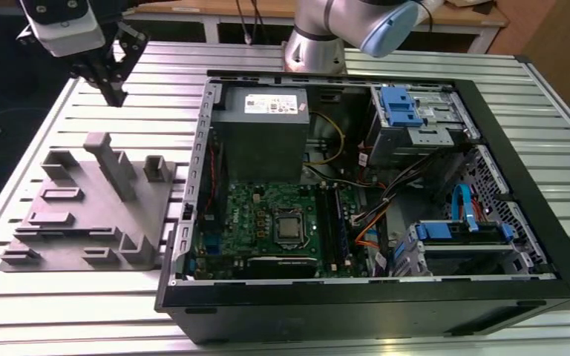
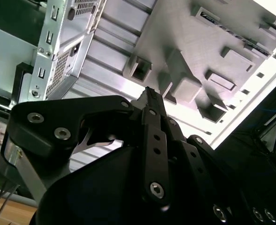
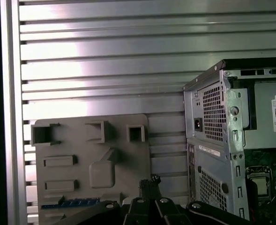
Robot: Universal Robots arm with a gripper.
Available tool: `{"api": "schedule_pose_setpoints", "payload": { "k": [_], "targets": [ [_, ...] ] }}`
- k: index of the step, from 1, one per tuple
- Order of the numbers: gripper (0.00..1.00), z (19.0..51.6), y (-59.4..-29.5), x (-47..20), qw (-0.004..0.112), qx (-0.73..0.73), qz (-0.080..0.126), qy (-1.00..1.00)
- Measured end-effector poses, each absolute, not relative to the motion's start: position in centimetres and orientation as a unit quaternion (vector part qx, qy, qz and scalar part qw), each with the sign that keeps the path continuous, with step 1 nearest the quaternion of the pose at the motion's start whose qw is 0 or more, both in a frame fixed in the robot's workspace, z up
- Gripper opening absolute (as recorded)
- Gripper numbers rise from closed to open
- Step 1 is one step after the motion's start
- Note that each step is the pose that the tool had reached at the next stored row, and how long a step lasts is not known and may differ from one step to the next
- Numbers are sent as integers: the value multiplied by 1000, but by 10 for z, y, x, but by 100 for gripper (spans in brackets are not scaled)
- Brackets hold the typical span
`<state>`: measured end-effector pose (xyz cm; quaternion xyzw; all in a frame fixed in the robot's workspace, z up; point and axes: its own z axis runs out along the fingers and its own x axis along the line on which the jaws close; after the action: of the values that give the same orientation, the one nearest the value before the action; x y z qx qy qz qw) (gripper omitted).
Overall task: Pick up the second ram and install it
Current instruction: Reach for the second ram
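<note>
- The gripper [image 1: 119, 98] hangs above the slatted table [image 1: 67, 297], over the gray holder's [image 1: 87, 215] far edge.
- In both wrist views its fingertips [image 2: 148, 92] meet, gripping nothing.
- The first wrist view catches the second ram [image 3: 70, 202], a blue strip lying in a holder slot.
- The exterior view shows the open computer case [image 1: 364, 315] and its green motherboard [image 1: 255, 222].

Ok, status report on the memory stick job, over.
Hand shut, empty, hovering by the grey holder. Blue memory stick lying in that holder, untouched. Nothing seen in between.
</note>
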<state>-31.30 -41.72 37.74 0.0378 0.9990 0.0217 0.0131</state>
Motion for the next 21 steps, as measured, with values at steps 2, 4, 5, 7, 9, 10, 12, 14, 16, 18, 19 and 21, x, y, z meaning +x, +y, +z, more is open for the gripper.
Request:
{"api": "schedule_pose_setpoints", "payload": {
  "k": [2,4,5,7,9,10,12,14,16,18,19,21],
  "targets": [
    [7,377,-418,-315,13,38,22,999],
    [7,376,-419,-318,13,38,22,999],
    [7,375,-420,-319,13,38,22,999],
    [7,374,-421,-322,13,38,22,999],
    [7,373,-422,-326,13,38,22,999],
    [7,373,-423,-327,13,38,22,999],
    [7,372,-424,-331,13,38,22,999],
    [7,370,-425,-334,13,38,22,999],
    [7,369,-427,-336,13,38,22,999],
    [7,368,-428,-339,13,38,22,999],
    [7,367,-429,-340,13,38,22,999],
    [7,366,-431,-342,13,38,22,999]
  ]
}}
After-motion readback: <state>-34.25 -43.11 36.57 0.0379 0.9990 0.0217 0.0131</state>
